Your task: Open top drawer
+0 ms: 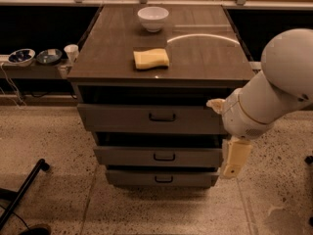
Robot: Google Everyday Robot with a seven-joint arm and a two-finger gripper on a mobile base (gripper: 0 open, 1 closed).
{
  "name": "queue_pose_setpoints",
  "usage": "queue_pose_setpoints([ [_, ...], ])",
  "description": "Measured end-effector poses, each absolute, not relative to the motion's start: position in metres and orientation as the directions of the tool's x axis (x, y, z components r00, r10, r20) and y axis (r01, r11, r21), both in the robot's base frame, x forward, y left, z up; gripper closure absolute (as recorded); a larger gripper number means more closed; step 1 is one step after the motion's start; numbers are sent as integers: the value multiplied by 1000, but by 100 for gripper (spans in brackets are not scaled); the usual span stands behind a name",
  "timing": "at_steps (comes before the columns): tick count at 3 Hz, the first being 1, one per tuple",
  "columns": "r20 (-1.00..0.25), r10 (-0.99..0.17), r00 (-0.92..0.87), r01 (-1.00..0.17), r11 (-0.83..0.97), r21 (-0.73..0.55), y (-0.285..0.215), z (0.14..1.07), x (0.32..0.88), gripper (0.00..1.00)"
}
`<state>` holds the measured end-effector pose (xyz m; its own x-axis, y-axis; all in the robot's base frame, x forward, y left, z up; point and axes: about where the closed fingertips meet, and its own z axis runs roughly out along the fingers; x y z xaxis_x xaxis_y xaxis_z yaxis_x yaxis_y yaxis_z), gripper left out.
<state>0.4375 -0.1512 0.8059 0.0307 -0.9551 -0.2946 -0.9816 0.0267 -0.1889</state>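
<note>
The top drawer [122, 119] is the widest and tallest of three grey drawers in the brown-topped cabinet. Its front is plain, with a small black loop handle [162, 117] at the centre. A dark gap shows above the front. My white arm comes in from the right. Its beige gripper [234, 163] hangs pointing down in front of the cabinet's right edge. It is level with the middle drawer [127, 156], to the right of and below the top drawer's handle, and not touching it.
A white bowl [153, 18] and a yellow sponge [151, 58] sit on the cabinet top [205, 58]. The bottom drawer [137, 178] is lowest. Small bowls and a cup [71, 52] stand on a low shelf at the left. A black leg [24, 192] lies on the speckled floor.
</note>
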Motion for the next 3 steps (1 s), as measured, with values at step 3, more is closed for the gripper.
queue_pose_setpoints([
  [3, -313, -935, 168, -979, -122, -160, -62, 734, 493, 0],
])
